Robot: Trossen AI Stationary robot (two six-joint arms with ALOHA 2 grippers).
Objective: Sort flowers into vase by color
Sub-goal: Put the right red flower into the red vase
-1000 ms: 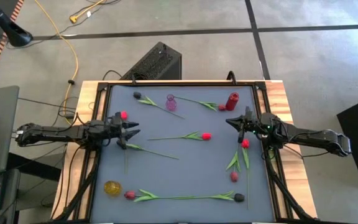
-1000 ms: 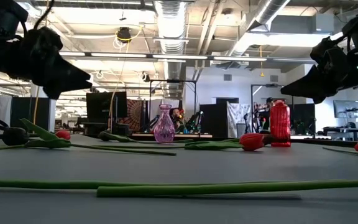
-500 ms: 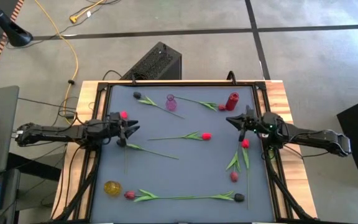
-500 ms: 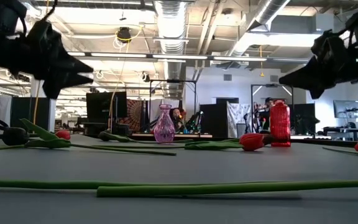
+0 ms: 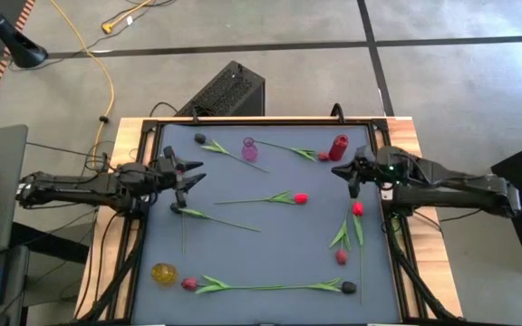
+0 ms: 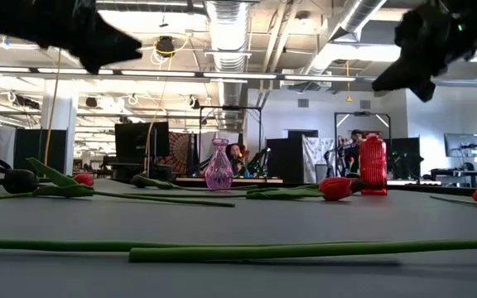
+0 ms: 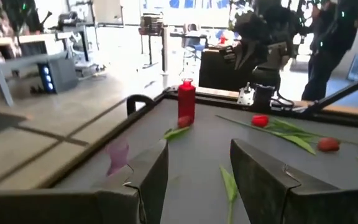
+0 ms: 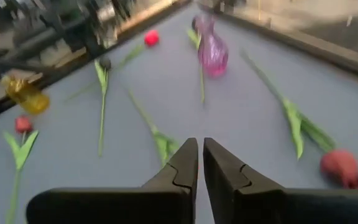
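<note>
Several artificial tulips lie flat on the grey table. A red one (image 5: 301,196) lies at the centre, a dark one (image 5: 176,208) near the left arm, and a red one (image 5: 358,209) near the right arm. More lie along the far and near edges. A pink vase (image 5: 249,149), a red vase (image 5: 338,147) and a yellow vase (image 5: 163,273) stand upright. My left gripper (image 5: 195,171) hangs open in the air over the table's left side. My right gripper (image 5: 336,173) hangs shut in the air just near of the red vase. Neither holds anything.
A dark raised frame (image 5: 261,120) borders the grey table. Two tulips lie stem to stem along the near edge (image 5: 270,287). A crimson tulip (image 5: 341,257) lies near the right edge. A black box (image 5: 225,91) and a yellow cable (image 5: 107,63) lie on the floor beyond the far edge.
Both grippers have risen above the table. The left gripper has also moved toward the far edge, away from the dark tulip. The right gripper has shifted slightly toward the far edge and the red vase. No flower or vase has moved.
</note>
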